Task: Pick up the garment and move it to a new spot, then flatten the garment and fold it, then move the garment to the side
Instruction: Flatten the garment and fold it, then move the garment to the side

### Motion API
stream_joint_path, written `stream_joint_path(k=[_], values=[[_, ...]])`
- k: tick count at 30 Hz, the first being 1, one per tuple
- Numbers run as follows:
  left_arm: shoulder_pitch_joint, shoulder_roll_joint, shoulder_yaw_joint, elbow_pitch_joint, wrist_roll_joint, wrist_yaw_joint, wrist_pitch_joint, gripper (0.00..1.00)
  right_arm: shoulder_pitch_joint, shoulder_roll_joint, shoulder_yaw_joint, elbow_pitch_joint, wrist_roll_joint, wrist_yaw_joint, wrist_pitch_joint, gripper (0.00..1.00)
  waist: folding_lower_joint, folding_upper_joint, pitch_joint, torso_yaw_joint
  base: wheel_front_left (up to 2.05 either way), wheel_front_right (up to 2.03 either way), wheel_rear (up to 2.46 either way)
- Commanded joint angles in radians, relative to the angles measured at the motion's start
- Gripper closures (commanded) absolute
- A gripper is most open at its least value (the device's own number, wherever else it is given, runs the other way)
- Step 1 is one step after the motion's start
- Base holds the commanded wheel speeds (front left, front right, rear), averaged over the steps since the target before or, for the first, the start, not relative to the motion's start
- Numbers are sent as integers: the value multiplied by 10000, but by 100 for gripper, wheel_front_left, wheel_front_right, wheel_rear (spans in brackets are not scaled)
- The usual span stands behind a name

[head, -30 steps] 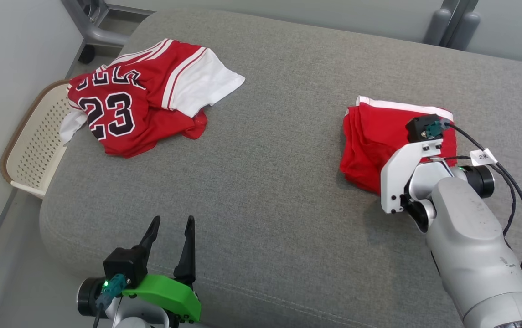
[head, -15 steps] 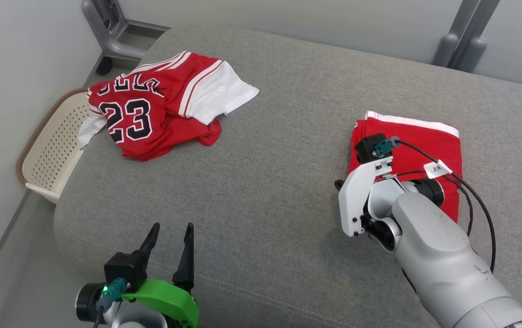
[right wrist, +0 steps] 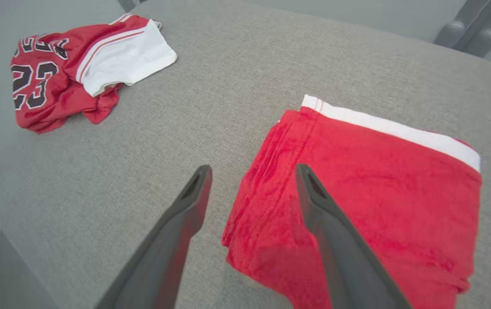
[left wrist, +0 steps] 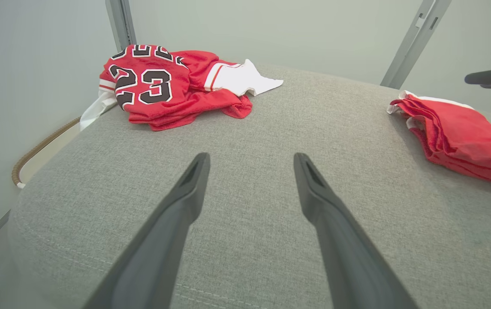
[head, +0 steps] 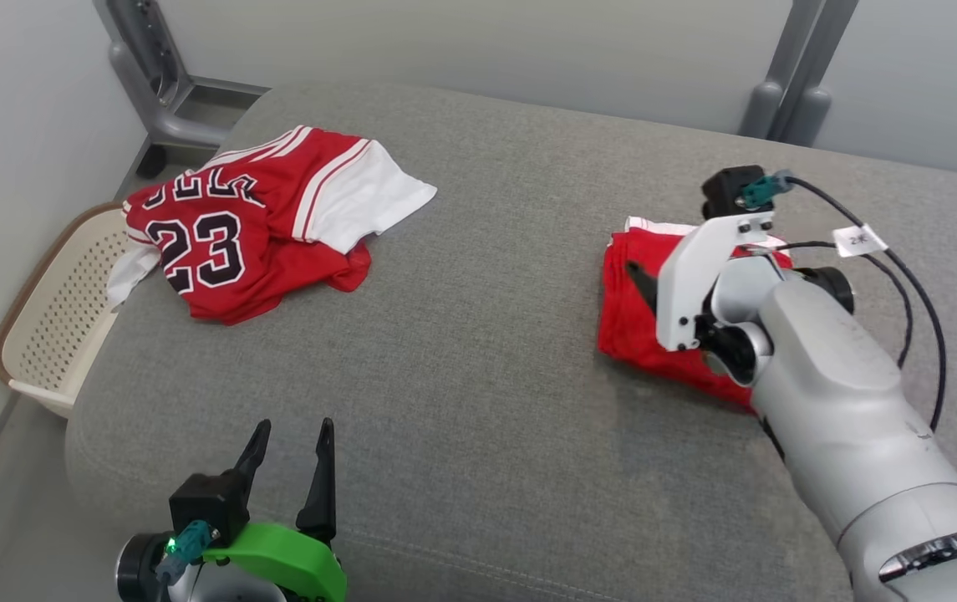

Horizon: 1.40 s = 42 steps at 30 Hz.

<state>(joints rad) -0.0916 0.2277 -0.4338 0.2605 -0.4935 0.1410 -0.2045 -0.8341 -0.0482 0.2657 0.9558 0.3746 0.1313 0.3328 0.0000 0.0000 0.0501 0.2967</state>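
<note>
The folded red garment (head: 633,313) lies at the right of the head view on the grey padded worktop (head: 478,376), with its white band along the far edge. The right arm's white bracket and pale forearm cover most of it there. The right tool (right wrist: 251,171) is released. In its wrist view the two dark fingers stand apart with nothing between them, one over bare grey fabric, the other drawn across the garment's left edge. Whether that finger touches the cloth cannot be told. In the head view one dark fingertip (head: 641,284) pokes out from behind the bracket. The left tool (head: 294,426), at the lower left, is released too and holds nothing; its green mount is cut by the bottom edge. At the upper left a crumpled red jersey (head: 236,242) shows "23", but the lettering above it is folded and unreadable. A perforated basket (head: 43,334) is partly hidden behind the worktop's left edge.
</note>
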Motion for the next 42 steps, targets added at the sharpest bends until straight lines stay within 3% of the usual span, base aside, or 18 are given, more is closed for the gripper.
stream_joint_path(k=[1, 6, 11, 18, 28, 31, 32, 42], values=[[181, 93, 3, -96, -23, 65, 20, 0, -144, -184, -697, 389, -398, -11, 62, 0, 0, 0, -151, -262, 0, 0, 0], [142, 161, -30, -280, -20, 108, 73, 0, -332, -509, -2662, 1174, -1294, -10, 127, 0, 0, 0, 28, -466, 0, 0, 0], [71, 166, -77, -381, -8, 115, 136, 0, -286, -707, -3984, 1547, -2053, -10, 87, 0, 0, 0, 249, -505, 0, 0, 0], [-163, 110, -168, -438, 33, 97, 125, 0, -65, -497, -5855, 1707, -3316, -10, 252, 0, 0, 0, 757, -425, 0, 0, 0], [-455, -5, -289, -307, 40, 35, 20, 0, 110, -102, -7624, 1118, -4790, -10, 707, 0, 0, 0, 1207, -146, 0, 0, 0], [-505, -38, -326, -261, 49, 29, -3, 0, 29, -44, -8052, 1081, -4839, -10, 847, 85, 0, 0, 1343, -51, 0, 0, 0], [-525, -41, -336, -238, 48, 22, 2, 0, 5, -28, -8125, 1093, -4890, -10, 887, 100, 0, 0, 1376, -31, 0, 0, 0], [-610, -48, -387, 3, -10, -10, -108, 0, -156, -13, -7962, 1809, -4993, -13, 561, 100, 0, 0, 1337, -162, 0, 0, 0]])
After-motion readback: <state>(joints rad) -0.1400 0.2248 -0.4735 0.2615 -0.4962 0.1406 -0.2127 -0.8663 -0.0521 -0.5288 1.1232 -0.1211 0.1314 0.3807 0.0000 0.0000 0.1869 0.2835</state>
